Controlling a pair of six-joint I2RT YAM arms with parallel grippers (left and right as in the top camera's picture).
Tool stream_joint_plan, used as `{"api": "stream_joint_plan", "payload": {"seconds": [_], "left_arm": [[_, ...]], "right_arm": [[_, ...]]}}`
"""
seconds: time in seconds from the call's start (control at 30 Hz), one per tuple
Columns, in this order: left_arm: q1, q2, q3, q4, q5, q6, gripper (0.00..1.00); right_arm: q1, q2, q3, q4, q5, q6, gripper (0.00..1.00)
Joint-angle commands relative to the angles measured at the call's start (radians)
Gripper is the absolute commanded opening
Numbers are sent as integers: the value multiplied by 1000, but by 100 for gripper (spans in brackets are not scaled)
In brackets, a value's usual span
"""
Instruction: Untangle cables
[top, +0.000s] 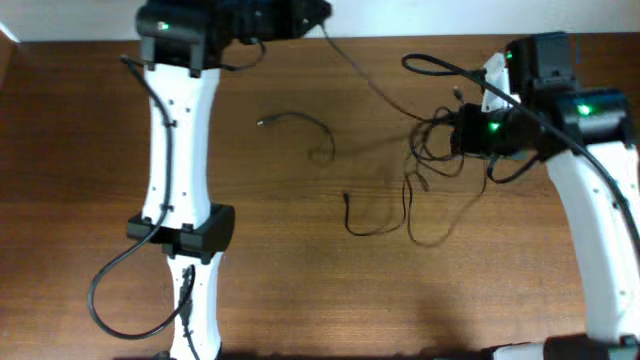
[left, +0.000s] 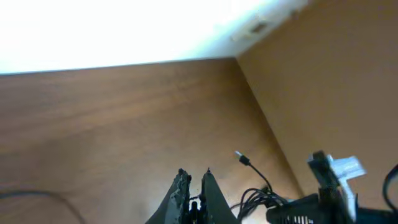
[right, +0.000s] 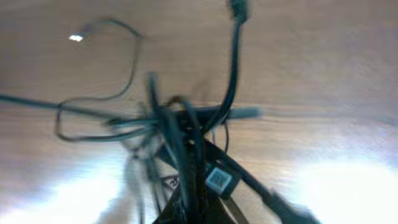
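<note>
The cables form a dark knot (top: 435, 140) at the right of the wooden table, and my right gripper (top: 452, 130) is shut on it. In the right wrist view the knot (right: 168, 121) bunches just ahead of the right gripper (right: 186, 202), with strands fanning out to a silvery plug (right: 76, 37). One thin strand (top: 370, 75) runs taut from the knot up to my left gripper (top: 318, 14) at the table's far edge. In the left wrist view the left gripper (left: 194, 177) has its fingers pressed together on that strand. A separate cable (top: 300, 114) lies mid-table, and another cable (top: 370, 233) lies nearer the front.
The white wall (left: 124, 31) meets the table's far edge just behind my left gripper. The left arm (top: 180, 120) reaches up the left side, with its own thick cable loop (top: 110, 290) at the front left. The right arm (top: 590, 200) fills the right edge.
</note>
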Motion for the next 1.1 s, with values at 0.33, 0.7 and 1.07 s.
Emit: {"api": "stream_joint_plan", "payload": {"seconds": [0.33, 0.7, 1.07], "left_arm": [[277, -123, 27, -98, -768, 40, 0], [441, -124, 26, -172, -685, 105, 0], [227, -123, 26, -307, -49, 700, 72]], "right_arm": [[-18, 66, 35, 32, 86, 7, 4], [-193, 29, 75, 77, -491, -231, 4], [-162, -16, 154, 72, -630, -278, 4]]}}
